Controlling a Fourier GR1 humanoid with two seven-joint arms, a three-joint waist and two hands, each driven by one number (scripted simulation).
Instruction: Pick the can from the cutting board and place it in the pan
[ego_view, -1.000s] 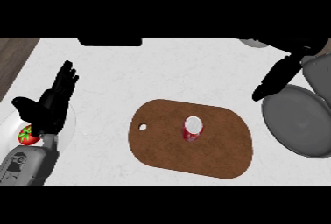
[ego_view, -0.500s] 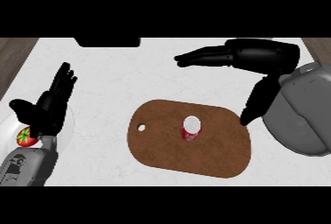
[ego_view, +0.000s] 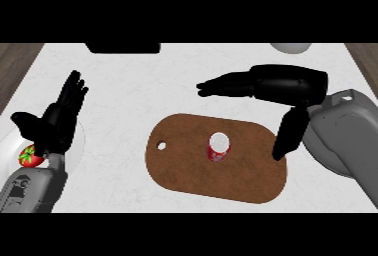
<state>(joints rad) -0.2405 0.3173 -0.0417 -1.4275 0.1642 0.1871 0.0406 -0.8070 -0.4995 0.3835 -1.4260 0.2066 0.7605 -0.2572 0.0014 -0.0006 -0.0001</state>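
The can (ego_view: 218, 147) is red with a pale top and stands near the middle of the brown cutting board (ego_view: 184, 170). My right hand (ego_view: 284, 85) hovers past the board's far right corner, open. Its fingers (ego_view: 229, 87) stretch left and the thumb (ego_view: 288, 132) hangs down beside the board's right edge, to the right of the can and apart from it. My left hand (ego_view: 52, 120) rests open at the left, fingers up. A grey rounded thing (ego_view: 291, 47), partly cut off at the top edge, may be the pan; I cannot tell.
A tomato (ego_view: 29, 156) lies on a pale plate (ego_view: 11, 145) at the left edge, beside my left wrist. A dark object (ego_view: 122, 47) sits at the counter's far edge. My grey right forearm (ego_view: 343, 140) covers the counter's right side.
My right hand has swung in from the right edge and come nearer the board, its fingers now pointing left beyond the can. The can and the left hand have stayed put.
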